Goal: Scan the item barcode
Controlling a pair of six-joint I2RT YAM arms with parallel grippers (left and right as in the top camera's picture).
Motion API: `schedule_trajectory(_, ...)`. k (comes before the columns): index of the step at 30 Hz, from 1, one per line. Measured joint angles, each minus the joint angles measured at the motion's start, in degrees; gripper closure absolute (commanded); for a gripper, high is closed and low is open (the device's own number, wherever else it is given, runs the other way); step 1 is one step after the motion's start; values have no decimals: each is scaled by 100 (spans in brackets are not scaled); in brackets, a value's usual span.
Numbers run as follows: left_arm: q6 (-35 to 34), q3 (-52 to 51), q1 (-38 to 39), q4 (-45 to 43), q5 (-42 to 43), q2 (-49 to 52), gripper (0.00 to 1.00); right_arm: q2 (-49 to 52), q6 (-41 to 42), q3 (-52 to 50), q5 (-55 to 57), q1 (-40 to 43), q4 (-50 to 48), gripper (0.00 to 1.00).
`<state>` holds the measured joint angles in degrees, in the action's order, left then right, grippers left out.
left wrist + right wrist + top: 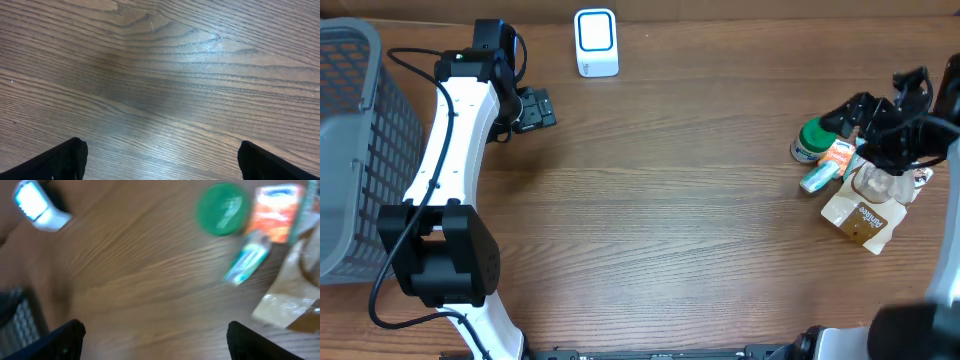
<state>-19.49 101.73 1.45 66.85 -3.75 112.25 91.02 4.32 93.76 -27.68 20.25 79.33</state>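
items: we see a small heap at the right edge of the table (670, 220), well apart from the scanner (596, 42).
teal tube (817, 178): its long axis runs slantwise, from near-left to far-right in the overhead view; one end lies beside the orange packet (838, 155).
green-lidded tub (810, 139): upright, lid up, at the left end of the heap, just beside the orange packet.
brown pouch (860, 218): lying flat at the near side of the heap, one corner pointing towards us.
scanner, facing: it sits at the far edge of the table with its blue-rimmed window turned up to the overhead camera; its long axis runs from far to near.
right arm (912, 128): reaching in from the right, its wrist above the heap; its camera looks across the table to the scanner.
right gripper (155, 341): we see its fingertips (60, 340) standing wide apart with only bare wood between them, nothing held.
left arm (450, 135): stretched along the left side beside the grey basket (350, 150), wrist turned down to the table.
left gripper (160, 161): spread wide over bare wood, empty.
writing: the brown pouch carries a white word and the orange packet some print; both are too small or blurred for us to read.
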Motion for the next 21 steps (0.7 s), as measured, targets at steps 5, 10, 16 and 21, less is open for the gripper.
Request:
schedule_trajectory(5,2,0,0,-2,0,0,0,-1298,-166,280,-122,-699,492,0)
schedule_trajectory(10,0,0,0,0,0,0,0,-2337,-214,323,-192,-1270,745,0)
schedule_trajectory(16,0,0,0,0,0,0,0,-2903,-243,326,-199,-1410,774,0)
schedule_trajectory(21,0,0,0,-2,0,0,0,-3010,-245,326,-46,-1408,774,0)
